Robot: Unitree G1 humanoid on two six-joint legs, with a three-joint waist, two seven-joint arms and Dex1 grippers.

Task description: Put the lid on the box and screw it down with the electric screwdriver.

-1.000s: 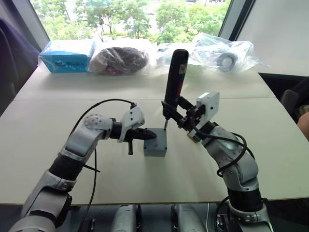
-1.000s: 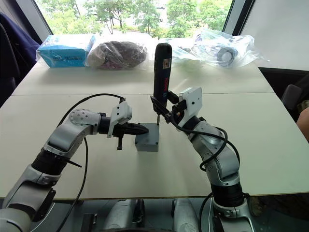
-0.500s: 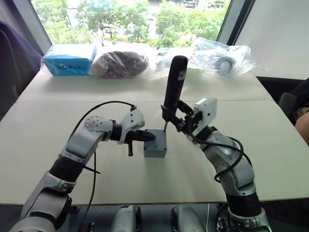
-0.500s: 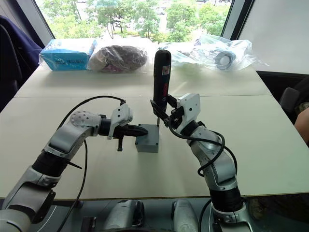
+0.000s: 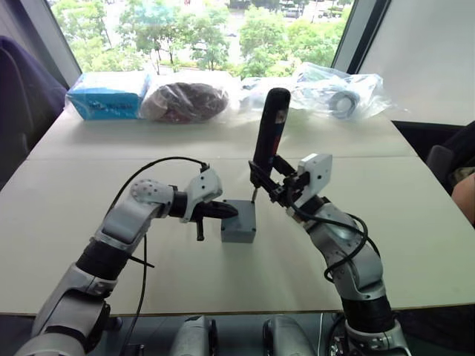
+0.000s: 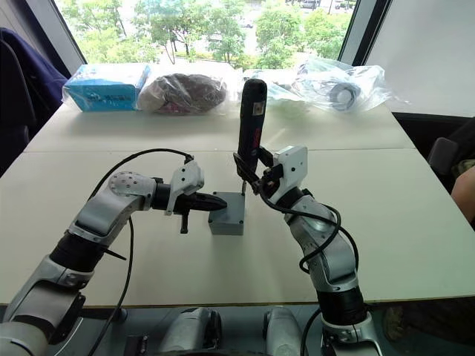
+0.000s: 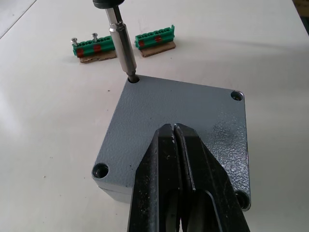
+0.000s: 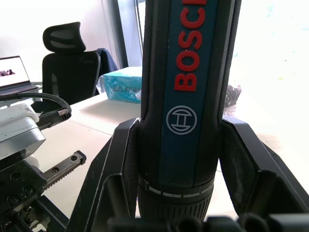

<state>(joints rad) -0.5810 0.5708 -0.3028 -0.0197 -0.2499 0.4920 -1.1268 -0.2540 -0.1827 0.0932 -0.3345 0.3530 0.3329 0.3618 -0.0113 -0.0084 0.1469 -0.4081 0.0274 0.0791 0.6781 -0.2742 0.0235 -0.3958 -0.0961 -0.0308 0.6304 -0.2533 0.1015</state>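
Sat closed near the middle of the pale matte counter [image 5: 89,178]: small grey square metal box [image 5: 239,231], with the flat grey speckled lid with rounded corners [image 7: 178,121] flush on top, edges matched all round. Showed open screw holes at three lid corners in the left wrist view; took the thin metal bit at the fourth corner hole. Stood nearly upright over that far corner: dark cylindrical electric screwdriver with red lettering on a blue label [image 5: 269,130], bit tip down in the hole.

Grasped the screwdriver barrel low down: right gripper [image 5: 269,180], black jaws clamped on either side of it. Pressed down on the lid's left half: left gripper [image 5: 227,211], jaws clenched together, tips resting on the speckled surface.

Lay just right of the box on bare counter: two small green ribbed connector blocks on brown card strips [image 7: 123,44], side by side, apart from the box, with two loose-looking screws standing on one. Left broad bare counter open on both sides of the box and toward the near edge.

Lined the far counter edge under the window, well apart from the work: blue carton in clear wrap [image 5: 107,92], clear plastic bag holding something dark and rounded [image 5: 185,100], and crinkled clear bags with a dark ring-shaped item inside [image 5: 340,93].
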